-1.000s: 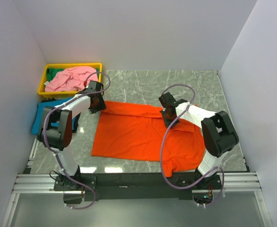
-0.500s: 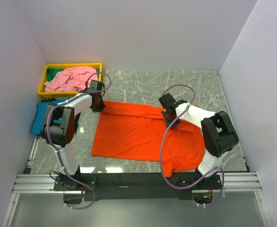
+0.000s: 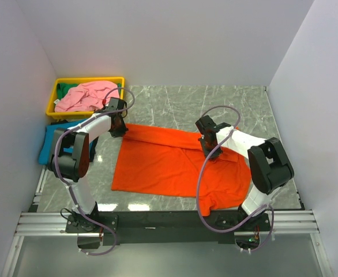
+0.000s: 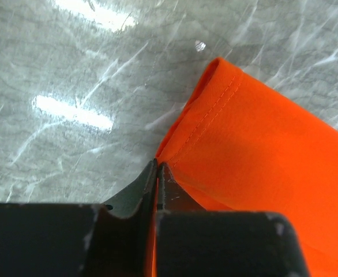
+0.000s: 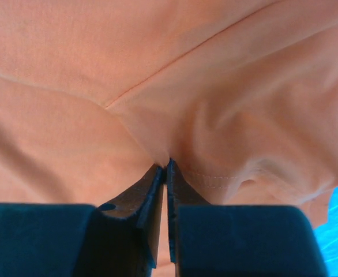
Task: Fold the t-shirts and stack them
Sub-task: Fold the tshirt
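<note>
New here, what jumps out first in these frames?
The bright orange t-shirt spread across the marble table, mid-scene. The left gripper is shut on its far-left corner, the right gripper on a fold near its far edge. Behind them, a crumpled pink t-shirt sits in the yellow tray in the far-left corner.

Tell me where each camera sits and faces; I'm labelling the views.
Top external: fixed above and behind the arms, looking down at the table and orange t-shirt; both arms show.
Left wrist: on the left arm, facing the table past the left gripper, shut on the shirt's corner.
Right wrist: on the right arm, facing cloth past the right gripper, shut on a fold.
Shared: all three show the orange t-shirt.
</note>
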`<state>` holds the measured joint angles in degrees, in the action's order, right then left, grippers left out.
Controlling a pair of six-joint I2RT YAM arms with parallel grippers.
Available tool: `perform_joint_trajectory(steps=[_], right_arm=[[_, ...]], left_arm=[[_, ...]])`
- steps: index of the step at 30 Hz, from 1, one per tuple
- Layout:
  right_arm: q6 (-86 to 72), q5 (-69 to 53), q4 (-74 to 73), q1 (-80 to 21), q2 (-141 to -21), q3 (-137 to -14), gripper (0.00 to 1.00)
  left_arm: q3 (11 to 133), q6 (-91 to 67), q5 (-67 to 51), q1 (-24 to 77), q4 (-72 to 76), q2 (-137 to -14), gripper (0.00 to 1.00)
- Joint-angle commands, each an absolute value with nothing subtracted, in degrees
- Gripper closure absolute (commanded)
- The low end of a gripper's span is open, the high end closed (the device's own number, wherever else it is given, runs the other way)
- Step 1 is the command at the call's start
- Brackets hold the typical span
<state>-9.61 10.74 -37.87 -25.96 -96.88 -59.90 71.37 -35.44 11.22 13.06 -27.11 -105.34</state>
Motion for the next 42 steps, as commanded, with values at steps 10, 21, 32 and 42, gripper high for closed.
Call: perform_joint_trajectory(steps=[10,21,32,42], right_arm=[[-21.3,-4.4,-28.6,-6.3,-85.1,-59.2,0.49],[-32.3,-18.5,-9.9,15.5,-91.3,-57.4,0.44],[-35.6,-25.9,-3.8,17.3,-105.2,-64.2,0.46],[-37.3,-25.9,-3.5,17.7,-109.9,-66.2,0.51]], left_arm=[[71.5,-37.6,12.6,12.9,-28.7,-99.3,0.4],[79.8,-35.2,9.0,16.7,-26.9,-104.0,0.43],[83.9,-32.8,6.2,17.1,-23.9,-112.9,0.51],[83.9,-33.0,7.1,16.8,-24.1,-116.7,0.55]])
